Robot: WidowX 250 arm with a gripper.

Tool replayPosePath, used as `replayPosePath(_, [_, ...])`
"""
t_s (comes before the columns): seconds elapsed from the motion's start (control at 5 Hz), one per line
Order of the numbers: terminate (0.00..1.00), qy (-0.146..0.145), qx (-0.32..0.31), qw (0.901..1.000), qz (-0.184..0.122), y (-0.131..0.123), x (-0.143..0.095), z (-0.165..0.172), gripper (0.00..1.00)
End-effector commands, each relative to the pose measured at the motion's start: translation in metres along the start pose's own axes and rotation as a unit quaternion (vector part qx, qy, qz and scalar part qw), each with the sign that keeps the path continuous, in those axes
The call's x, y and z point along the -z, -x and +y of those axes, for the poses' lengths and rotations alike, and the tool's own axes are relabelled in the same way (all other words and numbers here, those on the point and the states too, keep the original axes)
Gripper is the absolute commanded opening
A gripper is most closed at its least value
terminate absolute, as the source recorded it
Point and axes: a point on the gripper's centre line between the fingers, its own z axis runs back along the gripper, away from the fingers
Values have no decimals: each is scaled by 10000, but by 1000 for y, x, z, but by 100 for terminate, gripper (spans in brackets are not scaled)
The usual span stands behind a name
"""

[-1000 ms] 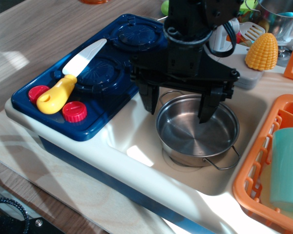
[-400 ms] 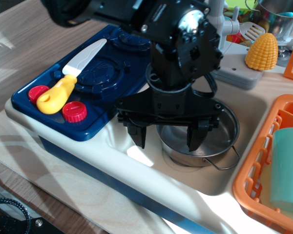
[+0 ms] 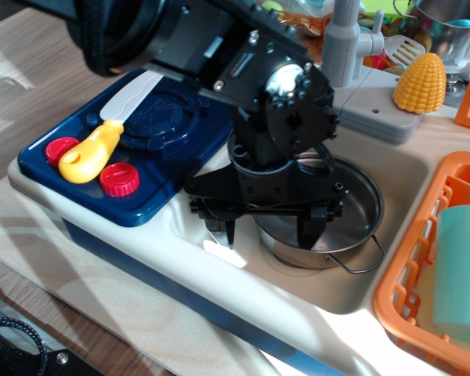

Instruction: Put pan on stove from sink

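Since the earlier frames I have brought the arm down and toward the desk's front edge; the jaws now sit lower over the pan's near-left rim.

The desk (image 3: 31, 70) carries the toy kitchen. The stove (image 3: 153, 176) occupies its left end, with a yellow-handled toy knife (image 3: 102, 137) lying across the near burner. The sink (image 3: 392, 172) sits right of the stove, and the pan (image 3: 352, 207) rests flat on the sink floor, not yet lifted.

The gripper (image 3: 266, 231) is spread wide: one finger stands outside the pan's left wall, the other inside the bowl, straddling the rim. Nothing is gripped.

Step in hand, by my judgement: positioning for the grasp. The next move calls for closing on the rim, lifting clear of the sink wall, then travelling left to a burner.

The pan is round and opens upward. Only its near wire handle shows, pointing toward the desk's front-right corner.
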Motion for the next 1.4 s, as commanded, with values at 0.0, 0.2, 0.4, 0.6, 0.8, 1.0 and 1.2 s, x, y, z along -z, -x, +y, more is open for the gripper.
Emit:
replayPosePath(0.0, [0,87,21,10000,34,-1,6,-2,0])
replayPosePath(0.2, [0,0,15,10000,69,1,2,-3,0])
replayPosePath(0.4, [0,-64,20,9999,119,0,-2,-2,0])
replayPosePath(0.6, [0,-254,-53,9996,95,-6,-17,-2,0])
replayPosePath(0.8, [0,-608,1,9981,-46,-22,-48,1,0])
replayPosePath(1.0, [0,-861,40,9960,-254,-37,-73,12,0])
replayPosePath(1.2, [0,-904,-19,9942,-591,-55,-92,26,0])
